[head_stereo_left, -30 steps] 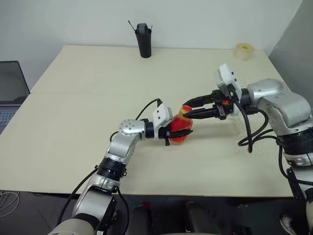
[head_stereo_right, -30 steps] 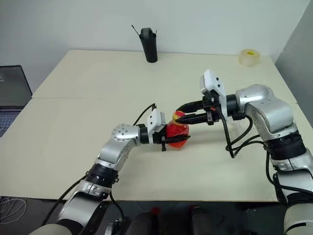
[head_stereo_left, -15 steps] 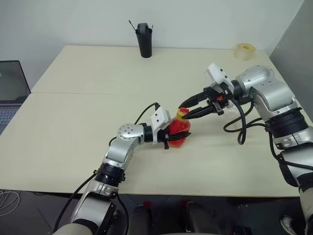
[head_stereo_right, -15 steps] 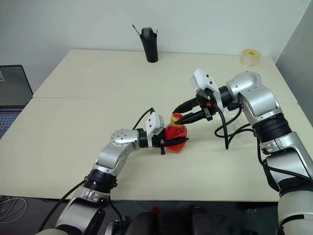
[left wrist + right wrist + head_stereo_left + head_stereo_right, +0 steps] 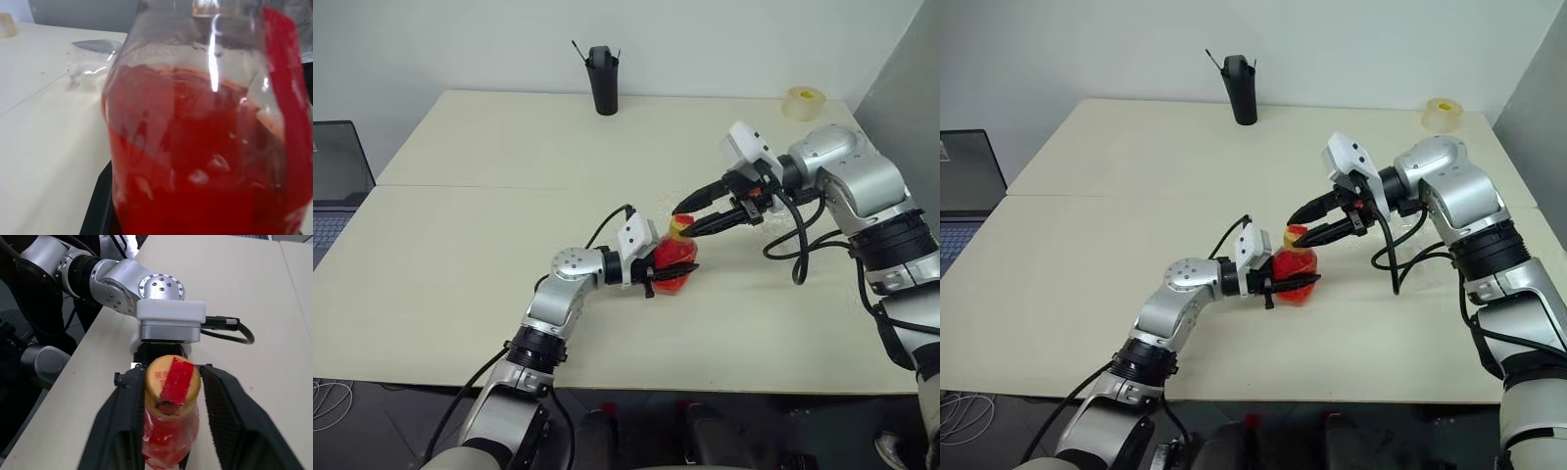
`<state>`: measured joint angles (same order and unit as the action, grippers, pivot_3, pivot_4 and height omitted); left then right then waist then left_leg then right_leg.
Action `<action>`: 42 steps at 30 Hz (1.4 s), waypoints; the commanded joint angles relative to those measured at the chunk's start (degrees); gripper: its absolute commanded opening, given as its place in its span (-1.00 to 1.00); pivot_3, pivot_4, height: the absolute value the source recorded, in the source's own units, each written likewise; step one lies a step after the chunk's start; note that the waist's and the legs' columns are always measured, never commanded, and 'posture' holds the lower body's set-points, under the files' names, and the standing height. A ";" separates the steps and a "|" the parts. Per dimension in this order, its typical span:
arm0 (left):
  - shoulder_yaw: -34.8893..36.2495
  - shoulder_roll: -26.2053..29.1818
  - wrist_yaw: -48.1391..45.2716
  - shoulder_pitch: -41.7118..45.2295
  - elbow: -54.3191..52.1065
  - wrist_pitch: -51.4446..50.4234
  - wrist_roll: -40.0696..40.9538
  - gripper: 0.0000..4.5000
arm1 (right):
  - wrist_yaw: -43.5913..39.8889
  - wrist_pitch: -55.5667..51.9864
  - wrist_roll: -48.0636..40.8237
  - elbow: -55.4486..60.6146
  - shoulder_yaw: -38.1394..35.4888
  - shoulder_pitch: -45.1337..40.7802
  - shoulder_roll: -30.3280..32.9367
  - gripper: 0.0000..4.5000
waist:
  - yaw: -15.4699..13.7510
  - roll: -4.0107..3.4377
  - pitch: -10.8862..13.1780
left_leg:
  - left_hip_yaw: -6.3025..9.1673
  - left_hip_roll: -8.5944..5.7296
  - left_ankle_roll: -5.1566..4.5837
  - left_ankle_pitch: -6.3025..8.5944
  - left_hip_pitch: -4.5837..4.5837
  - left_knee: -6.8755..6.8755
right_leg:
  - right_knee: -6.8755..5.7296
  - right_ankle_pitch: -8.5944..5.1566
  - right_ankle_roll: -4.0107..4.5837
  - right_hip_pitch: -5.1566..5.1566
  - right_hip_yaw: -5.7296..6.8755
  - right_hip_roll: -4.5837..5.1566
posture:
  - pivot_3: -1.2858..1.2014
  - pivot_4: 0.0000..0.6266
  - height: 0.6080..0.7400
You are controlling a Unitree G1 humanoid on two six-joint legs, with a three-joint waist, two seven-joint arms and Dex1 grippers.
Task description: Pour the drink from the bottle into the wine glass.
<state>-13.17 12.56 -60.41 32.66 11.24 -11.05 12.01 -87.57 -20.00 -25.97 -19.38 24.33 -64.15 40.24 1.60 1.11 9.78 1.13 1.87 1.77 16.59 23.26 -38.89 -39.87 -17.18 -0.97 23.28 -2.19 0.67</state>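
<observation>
Since a second ago the right hand (image 5: 683, 219) has spread its fingers, and now they stand apart on either side of the yellowish cap (image 5: 172, 383), not pinching it. Left hand (image 5: 668, 274) is clamped on the bottle (image 5: 674, 262), holding it upright near the middle of the desk (image 5: 489, 235), with the red drink (image 5: 195, 161) filling it to the shoulder. Far behind, a black cup (image 5: 601, 80) and a tape roll (image 5: 803, 102) sit near the back edge.

Silver jointed arms with black cables, white wrist boxes and black two-fingered claws (image 5: 688, 221).
</observation>
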 commanded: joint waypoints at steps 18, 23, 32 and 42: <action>-1.29 -1.32 -2.02 2.90 -5.53 2.74 2.24 -0.39 | -4.92 -6.50 -1.31 7.84 -3.53 1.30 3.37 1.00 | -0.01 0.00 0.00 | 0.00 -0.04 0.00 0.00 -0.01 -0.01 | -0.02 -0.01 -0.02 0.00 0.00 0.04 | 0.03 -0.52 1.00; -0.91 -1.25 -1.66 3.03 -5.08 3.31 2.06 -0.40 | -1.04 -12.68 -4.13 14.32 -7.70 3.50 5.00 1.00 | 0.00 0.00 0.00 | 0.01 -0.06 -0.01 0.00 0.00 -0.01 | -0.04 -0.01 -0.02 0.00 0.01 0.04 | 0.03 -0.52 1.00; 0.10 -0.97 0.23 2.24 -4.39 3.77 2.08 -0.40 | 16.44 -29.99 -12.98 34.25 -23.46 13.25 8.84 1.00 | -0.21 -0.01 0.00 | 0.06 -0.08 -0.01 0.00 0.07 -0.05 | -0.06 -0.04 -0.08 0.00 0.02 0.07 | 0.03 -0.52 1.00; -0.13 -1.47 0.29 3.20 -2.51 4.60 2.02 -0.40 | 51.19 -52.45 -20.75 53.45 -36.47 13.62 -1.43 1.00 | -0.15 -0.01 -0.01 | 0.07 -0.12 -0.01 0.00 0.11 -0.04 | -0.08 -0.06 -0.11 0.00 0.02 0.03 | 0.03 -0.52 1.00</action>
<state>-14.18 11.47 -60.18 34.19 9.79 -8.09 12.98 -41.92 -68.85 -44.18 29.45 -8.42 -48.67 39.99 1.46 1.10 9.77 1.22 1.76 1.76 16.59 23.38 -38.92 -39.95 -17.25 -1.10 23.28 -2.16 0.70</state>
